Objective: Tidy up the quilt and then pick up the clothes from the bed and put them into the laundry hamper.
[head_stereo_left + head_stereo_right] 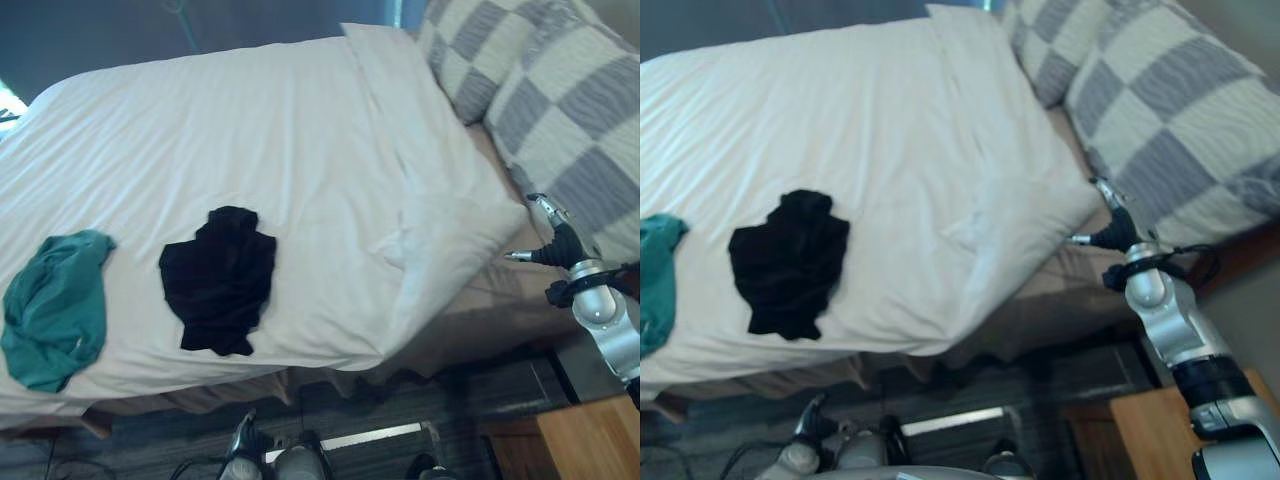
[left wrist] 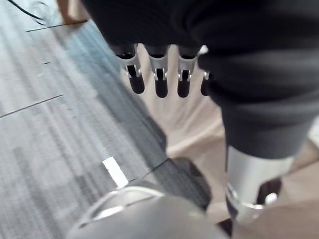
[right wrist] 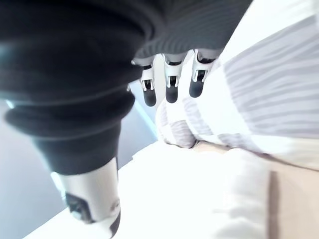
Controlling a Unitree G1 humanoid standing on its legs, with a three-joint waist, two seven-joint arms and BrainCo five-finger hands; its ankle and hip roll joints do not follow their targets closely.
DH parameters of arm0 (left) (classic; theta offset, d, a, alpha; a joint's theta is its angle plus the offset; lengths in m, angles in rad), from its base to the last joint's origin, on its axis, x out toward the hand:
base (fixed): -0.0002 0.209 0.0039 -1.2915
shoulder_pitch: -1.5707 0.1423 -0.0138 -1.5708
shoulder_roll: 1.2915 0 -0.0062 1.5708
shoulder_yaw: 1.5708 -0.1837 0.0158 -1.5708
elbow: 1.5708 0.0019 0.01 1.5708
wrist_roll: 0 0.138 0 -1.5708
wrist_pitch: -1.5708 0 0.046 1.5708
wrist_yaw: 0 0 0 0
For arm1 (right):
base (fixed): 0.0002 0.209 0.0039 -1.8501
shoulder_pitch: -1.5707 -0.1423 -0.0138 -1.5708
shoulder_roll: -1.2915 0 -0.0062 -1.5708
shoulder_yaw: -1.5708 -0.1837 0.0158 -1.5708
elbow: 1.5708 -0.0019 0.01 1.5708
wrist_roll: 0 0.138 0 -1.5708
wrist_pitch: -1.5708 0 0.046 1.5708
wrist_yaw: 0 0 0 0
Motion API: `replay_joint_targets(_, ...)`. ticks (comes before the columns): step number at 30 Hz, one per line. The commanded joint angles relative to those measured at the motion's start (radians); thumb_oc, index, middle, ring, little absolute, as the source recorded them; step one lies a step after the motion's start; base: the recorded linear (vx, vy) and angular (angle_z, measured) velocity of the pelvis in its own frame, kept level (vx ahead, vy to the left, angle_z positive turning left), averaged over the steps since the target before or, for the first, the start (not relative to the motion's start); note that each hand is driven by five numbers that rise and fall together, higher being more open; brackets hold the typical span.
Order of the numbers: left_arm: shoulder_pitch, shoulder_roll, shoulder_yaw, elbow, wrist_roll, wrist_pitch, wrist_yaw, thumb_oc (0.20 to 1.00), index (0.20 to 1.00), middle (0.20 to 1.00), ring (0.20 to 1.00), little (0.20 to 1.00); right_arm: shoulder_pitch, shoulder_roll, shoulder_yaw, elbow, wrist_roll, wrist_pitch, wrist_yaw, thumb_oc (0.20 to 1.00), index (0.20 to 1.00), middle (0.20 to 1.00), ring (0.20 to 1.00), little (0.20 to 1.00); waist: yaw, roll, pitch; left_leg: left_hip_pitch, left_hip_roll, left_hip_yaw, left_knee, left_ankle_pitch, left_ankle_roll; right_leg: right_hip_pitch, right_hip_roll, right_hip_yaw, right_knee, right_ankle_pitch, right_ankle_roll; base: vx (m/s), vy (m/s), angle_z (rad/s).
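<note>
Right hand (image 1: 1118, 232) raised — fingers (image 3: 172, 89) relaxed.

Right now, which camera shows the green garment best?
The left eye view: the green garment lies whole on the white quilt, left of the black garment. The right eye view cuts it off at the picture's edge, showing a sliver.

No text, label, brand, number or sign can be read in any view. Nothing legible is carried by the surfaces seen past the fingers.
</note>
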Motion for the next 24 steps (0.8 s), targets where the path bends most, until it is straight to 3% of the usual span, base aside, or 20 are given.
replay_joint_targets(1,-0.070,0.070,-0.024,0.021,0.050,0.001,-0.007,1.000,1.000,1.000,1.000,1.000,-0.160,-0.005,-0.016,0.113,-0.008,0.019,-0.053,1.000,1.000,1.000,1.000,1.000,0.022,-0.085,0.076,0.075,-0.003,-0.037,-0.129,-0.007,-0.021,-0.174,-0.180,0.185,0.181,0.118,0.183,-0.14,-0.004,0.79)
replay_joint_targets(2,-0.070,0.078,-0.024,0.026,0.046,0.000,-0.002,1.000,1.000,1.000,1.000,1.000,-0.209,0.020,0.010,0.151,0.010,0.022,-0.062,1.000,1.000,1.000,1.000,1.000,0.021,-0.081,0.096,0.062,0.000,-0.054,-0.141,0.007,-0.018,-0.240,-0.176,0.265,0.232,0.139,0.198,-0.13,0.011,0.83)
replay_joint_targets(3,-0.070,0.078,-0.023,0.027,0.046,0.000,-0.002,1.000,1.000,1.000,1.000,1.000,-0.211,0.020,0.011,0.152,0.010,0.021,-0.062,1.000,1.000,1.000,1.000,1.000,0.022,-0.082,0.095,0.061,0.000,-0.052,-0.142,0.007,-0.018,-0.243,-0.176,0.266,0.234,0.138,0.198,-0.11,-0.059,0.70)
replay_joint_targets(4,-0.097,0.096,-0.038,0.056,0.055,-0.008,0.008,1.000,1.000,1.000,1.000,1.000,-0.260,0.012,0.031,0.255,0.043,0.025,-0.077,1.000,1.000,1.000,1.000,1.000,0.013,-0.074,0.114,0.052,-0.002,-0.099,-0.204,0.032,-0.040,-0.272,-0.087,0.447,0.124,0.058,0.198,-0.05,-0.061,0.56)
replay_joint_targets(5,-0.098,0.096,-0.037,0.056,0.055,-0.008,0.008,1.000,1.000,1.000,1.000,1.000,-0.263,0.012,0.032,0.256,0.043,0.024,-0.078,1.000,1.000,1.000,1.000,1.000,0.013,-0.074,0.113,0.049,-0.002,-0.098,-0.204,0.035,-0.040,-0.273,-0.087,0.447,0.119,0.064,0.198,0.00,-0.075,0.65)
replay_joint_targets(6,-0.104,0.108,-0.040,0.063,0.061,-0.007,0.003,1.000,1.000,1.000,1.000,1.000,-0.256,0.001,0.025,0.273,0.052,0.026,-0.076,1.000,1.000,1.000,1.000,1.000,0.013,-0.076,0.116,0.047,-0.019,-0.117,-0.208,0.030,-0.040,-0.249,-0.073,0.491,0.062,0.034,0.187,0.03,-0.036,0.99)
replay_joint_targets(9,-0.115,0.135,-0.030,0.081,0.056,-0.015,0.009,1.000,1.000,1.000,1.000,1.000,-0.338,0.018,0.059,0.416,0.089,0.031,-0.075,1.000,1.000,1.000,1.000,1.000,0.035,-0.069,0.137,0.014,-0.030,-0.131,-0.183,0.028,-0.045,-0.235,-0.085,0.484,-0.012,0.062,0.178,-0.03,-0.112,0.90)
replay_joint_targets(10,-0.119,0.139,-0.014,0.081,0.035,-0.016,0.011,1.000,1.000,1.000,1.000,1.000,-0.387,0.032,0.084,0.500,0.107,0.034,-0.061,0.482,0.482,0.482,0.482,0.482,0.032,-0.055,0.141,-0.006,-0.030,-0.139,-0.166,0.030,-0.049,-0.237,-0.080,0.478,-0.031,0.066,0.172,-0.05,-0.067,0.33)
replay_joint_targets(11,-0.119,0.139,-0.012,0.080,0.035,-0.016,0.011,1.000,1.000,1.000,1.000,1.000,-0.391,0.033,0.087,0.502,0.108,0.033,-0.061,0.313,0.313,0.313,0.313,0.313,0.031,-0.054,0.141,-0.007,-0.029,-0.139,-0.165,0.030,-0.049,-0.237,-0.079,0.478,-0.032,0.067,0.172,-0.02,-0.042,0.16)
replay_joint_targets(12,-0.117,0.137,-0.006,0.081,0.019,-0.017,0.015,1.000,1.000,1.000,1.000,1.000,-0.399,0.049,0.093,0.542,0.120,0.037,-0.057,0.200,0.200,0.200,0.200,0.200,0.032,-0.047,0.144,-0.010,-0.027,-0.139,-0.165,0.034,-0.052,-0.240,-0.078,0.475,-0.034,0.069,0.171,-0.01,-0.021,0.18)
replay_joint_targets(18,-0.108,0.111,-0.020,0.068,0.025,-0.013,0.008,1.000,1.000,1.000,1.000,1.000,-0.340,0.096,0.069,0.570,0.157,0.037,-0.043,0.200,0.200,0.200,0.200,0.200,0.011,-0.028,0.145,-0.005,-0.014,-0.134,-0.182,0.051,-0.058,-0.257,-0.067,0.471,-0.022,0.063,0.162,0.02,-0.011,0.02)
replay_joint_targets(24,-0.116,0.080,0.000,0.026,0.050,0.002,0.007,1.000,1.000,1.000,1.000,1.000,0.014,0.102,-0.140,0.295,0.146,0.015,-0.091,0.200,0.200,0.200,0.200,0.200,-0.052,-0.035,0.132,0.043,-0.015,-0.112,-0.181,0.025,-0.054,-0.237,-0.059,0.488,-0.019,0.048,0.161,0.04,0.022,-0.05)
